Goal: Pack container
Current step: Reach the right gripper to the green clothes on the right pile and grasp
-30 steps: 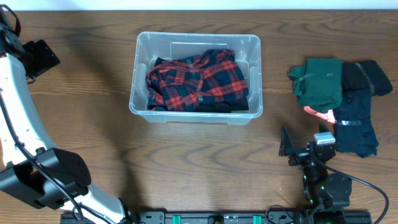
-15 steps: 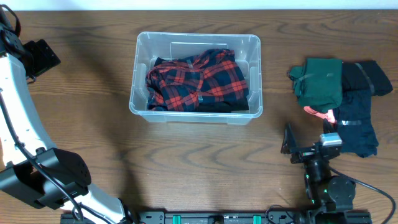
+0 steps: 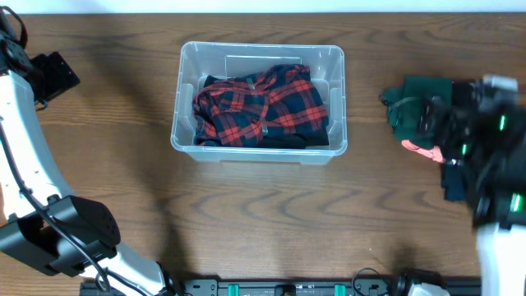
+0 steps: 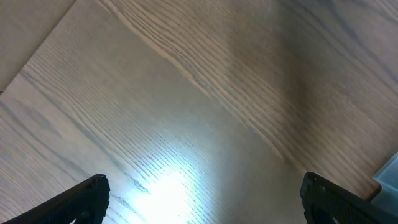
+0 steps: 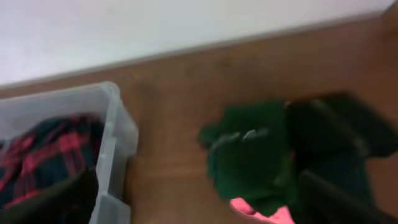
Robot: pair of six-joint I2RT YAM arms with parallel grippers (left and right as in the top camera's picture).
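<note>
The clear container (image 3: 258, 150) stands mid-table and holds a red-and-black plaid shirt (image 3: 263, 105). It also shows at the left of the right wrist view (image 5: 112, 130), with the plaid shirt (image 5: 43, 149) inside. My right gripper (image 3: 470, 131) is blurred above the clothes pile at the right, over a green garment (image 3: 423, 107), dark garments (image 3: 460, 177) and a pink item (image 3: 421, 150). Its jaws (image 5: 199, 205) are open and empty, with the green garment (image 5: 249, 155) ahead. My left gripper (image 3: 53, 74) is at the far left, open and empty (image 4: 202, 193) over bare wood.
The container's corner (image 4: 388, 173) shows at the right edge of the left wrist view. A pale wall (image 5: 186, 25) runs behind the table's far edge. Dark garments (image 5: 336, 137) lie right of the green one.
My right arm has swung from the table's front edge up and back over the clothes pile, blurred by motion. The left arm and the container have not moved.
</note>
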